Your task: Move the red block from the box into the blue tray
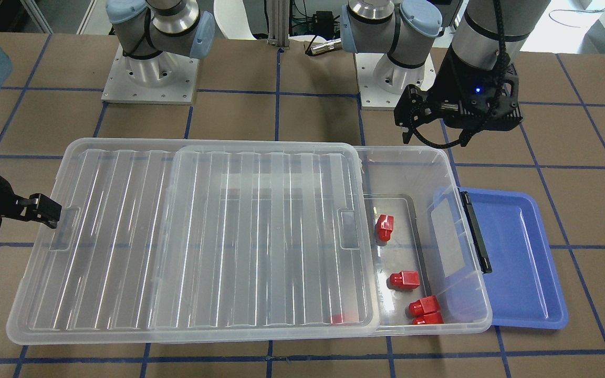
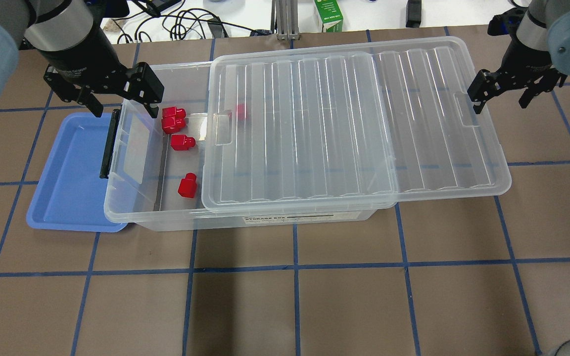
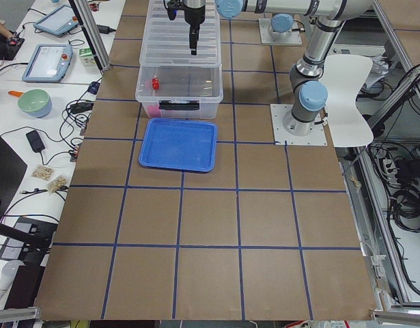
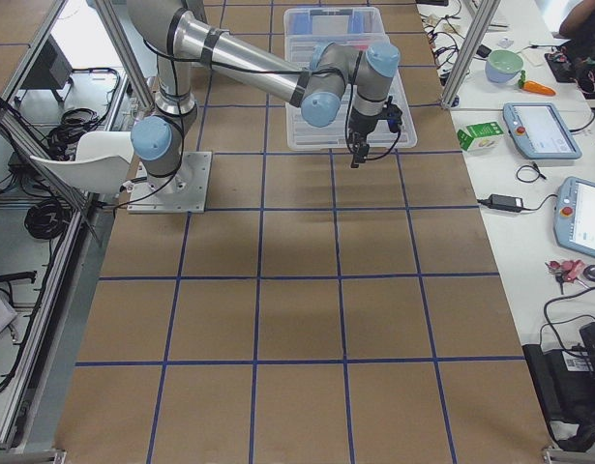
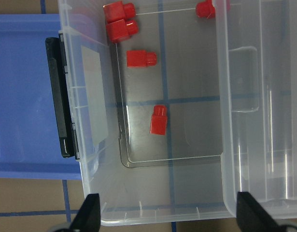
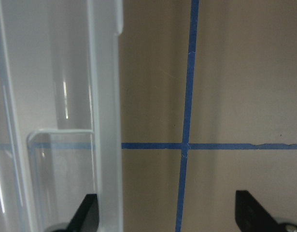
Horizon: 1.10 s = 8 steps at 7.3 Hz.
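Box (image 2: 215, 221) sat across the table (image 2: 344, 296). Its lid (image 2: 314, 128) was slid toward my right arm's side, so the end by the black latch lay open.

Four blocks (image 5: 158, 119) lay loose on the box floor in the open end: two touching by one wall, one just beside them, one further off alone. A fifth block (image 2: 240, 111) showed dimly under the lid's edge.

Tray (image 2: 62, 168) lay at the latch end, its near edge tucked under the box rim; no blocks in it.

Left gripper (image 5: 168, 203) hung over the open end, jaws wide apart, holding nothing.

Right gripper (image 6: 167, 203) was at the lid's far end by its handle notch, jaws apart, one finger (image 6: 88, 212) over the lid edge, the other over the table. Could not tell whether it touched the lid.
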Motion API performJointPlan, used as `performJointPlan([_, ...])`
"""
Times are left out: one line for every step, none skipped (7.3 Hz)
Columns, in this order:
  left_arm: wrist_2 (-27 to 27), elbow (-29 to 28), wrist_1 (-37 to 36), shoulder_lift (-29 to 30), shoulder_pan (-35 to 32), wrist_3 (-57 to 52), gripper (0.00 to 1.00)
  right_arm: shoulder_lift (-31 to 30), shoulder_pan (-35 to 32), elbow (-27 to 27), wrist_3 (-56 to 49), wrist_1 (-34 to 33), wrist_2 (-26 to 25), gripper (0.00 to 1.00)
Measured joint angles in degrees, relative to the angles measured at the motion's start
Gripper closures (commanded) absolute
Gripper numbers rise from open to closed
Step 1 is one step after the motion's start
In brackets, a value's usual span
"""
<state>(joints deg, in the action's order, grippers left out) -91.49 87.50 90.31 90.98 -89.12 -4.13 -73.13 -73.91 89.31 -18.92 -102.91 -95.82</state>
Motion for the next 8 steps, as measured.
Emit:
performJointPlan([0.00,0.01,0.02,0.02,0.00,0.02,0.00,-0.01,0.39,-0.04,-0.32,0.00,-0.73,0.00])
performJointPlan([0.00,0.03,0.03,0.05,0.00,0.06,0.00,-0.07,0.94,-0.09,-0.44,0.11,-1.29,0.00])
performJointPlan([0.00,0.04,0.02,0.08,0.00,0.08,0.00,-0.22,1.22,-0.17,-0.44,0.26,-1.37,0.00])
performJointPlan([0.00,0.10,-0.02,0.10,0.00,0.07,0.00,-0.68,1.22,-0.29,-0.33,0.54,-0.96,0.00])
performJointPlan([0.00,0.18,-0.02,0.11,0.00,0.03,0.00,-1.59,1.13,-0.46,-0.08,1.28,-0.39,0.00])
performJointPlan([0.00,0.33,0.01,0.10,0.00,-0.03,0.00,-2.88,1.06,-0.58,0.16,2.66,-0.08,0.00])
performJointPlan([0.04,0.56,0.03,0.37,0.05,-0.24,0.00,-4.88,1.03,-0.68,0.30,4.78,0.04,0.00])
performJointPlan([0.14,1.11,-0.03,0.98,0.21,-0.63,0.00,-7.31,1.14,-0.59,0.37,6.84,-0.06,0.00])
